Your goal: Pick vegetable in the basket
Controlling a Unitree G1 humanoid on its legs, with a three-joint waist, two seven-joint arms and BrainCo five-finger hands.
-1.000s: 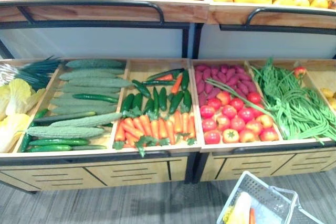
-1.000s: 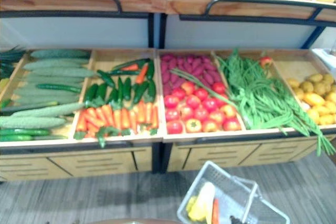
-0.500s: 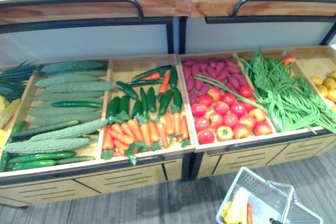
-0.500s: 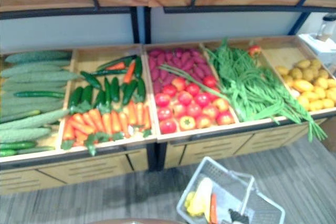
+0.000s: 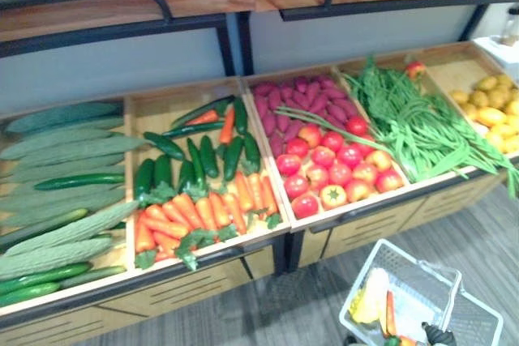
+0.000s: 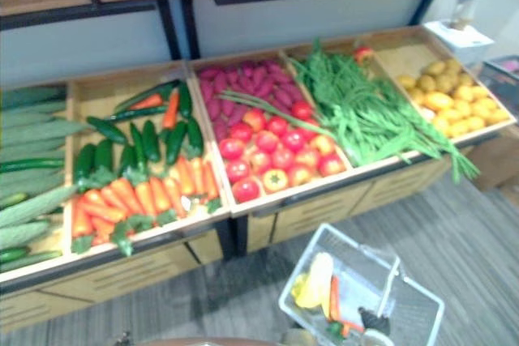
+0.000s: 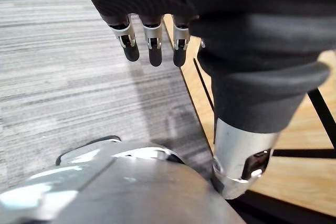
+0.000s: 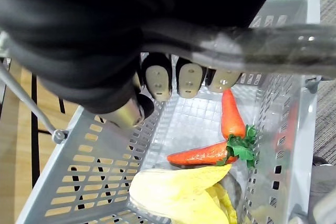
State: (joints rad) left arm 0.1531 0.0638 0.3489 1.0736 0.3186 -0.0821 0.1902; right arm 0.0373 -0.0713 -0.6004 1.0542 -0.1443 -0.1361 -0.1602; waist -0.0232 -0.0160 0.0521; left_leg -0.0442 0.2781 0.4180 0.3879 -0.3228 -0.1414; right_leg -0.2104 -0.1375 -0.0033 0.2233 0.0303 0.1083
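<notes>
Fingers [image 8: 157, 80] of the right hand [image 8: 94, 40] are curled round the handle [image 8: 273, 38], carrying the grey basket [image 8: 79, 166]. Just beneath those fingertips, two carrots [image 8: 232, 114] lie inside, green tops touching, with a yellow leafy vegetable [image 8: 173, 190] against them. The left hand [image 7: 152, 3] hangs loose and straight-fingered, holding nothing, above the floor [image 7: 63, 77] and just beside the wooden stand [image 7: 315, 129].

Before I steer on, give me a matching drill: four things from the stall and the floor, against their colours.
Things:
1. tomatoes
2. beans
3. basket
4. carrots

Colours:
a. grey
b. orange
c. red
d. green

Pairs: 1-c, 2-d, 3-a, 4-b.
</notes>
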